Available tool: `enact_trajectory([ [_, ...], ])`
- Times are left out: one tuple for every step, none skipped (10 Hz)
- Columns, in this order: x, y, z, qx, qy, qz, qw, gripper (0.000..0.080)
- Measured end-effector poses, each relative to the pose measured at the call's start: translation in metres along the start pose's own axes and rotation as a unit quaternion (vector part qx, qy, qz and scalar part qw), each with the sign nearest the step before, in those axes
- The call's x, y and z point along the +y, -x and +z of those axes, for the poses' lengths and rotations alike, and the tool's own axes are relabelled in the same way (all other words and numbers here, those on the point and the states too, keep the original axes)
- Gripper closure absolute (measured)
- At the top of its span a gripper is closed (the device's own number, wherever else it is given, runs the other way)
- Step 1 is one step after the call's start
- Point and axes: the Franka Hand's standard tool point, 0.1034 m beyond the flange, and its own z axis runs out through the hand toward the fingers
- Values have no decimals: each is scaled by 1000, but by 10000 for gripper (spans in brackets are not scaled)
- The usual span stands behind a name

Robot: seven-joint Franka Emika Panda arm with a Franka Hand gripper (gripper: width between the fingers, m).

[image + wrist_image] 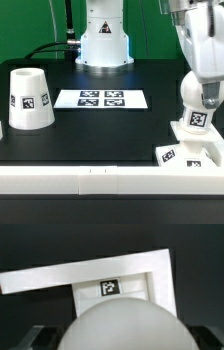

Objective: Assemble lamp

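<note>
My gripper [204,96] is shut on the white round-headed bulb [192,100], which stands upright at the exterior view's right with its tagged stem down. The bulb's foot is on or just above the flat square lamp base [176,153], which lies by the front rail; I cannot tell whether they touch. In the wrist view the bulb's head [124,322] fills the space between my dark fingers [40,336], with my gripper [122,341] around it. The base [90,273] and its tag lie beyond it. The tapered shade [29,98] stands at the exterior view's left, far from my gripper.
The marker board [100,98] lies flat in the middle of the black table. The robot's white pedestal [104,45] stands at the back. A white rail [90,181] runs along the front edge.
</note>
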Motion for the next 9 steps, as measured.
enact_trajectory([
  [-1, -1, 0, -8, 0, 35, 999, 222],
  [-1, -2, 0, -9, 0, 48, 999, 222],
  [0, -1, 0, -9, 0, 44, 999, 154],
  [0, -1, 0, -9, 0, 37, 999, 154],
  [0, -1, 0, -9, 0, 19, 1000, 111],
  [1, -3, 0, -9, 6, -6, 1000, 111],
  [3, -4, 0, -9, 13, -40, 999, 102],
  [3, -4, 0, -9, 13, -77, 997, 102],
  [3, -4, 1, -9, 12, -115, 993, 101],
])
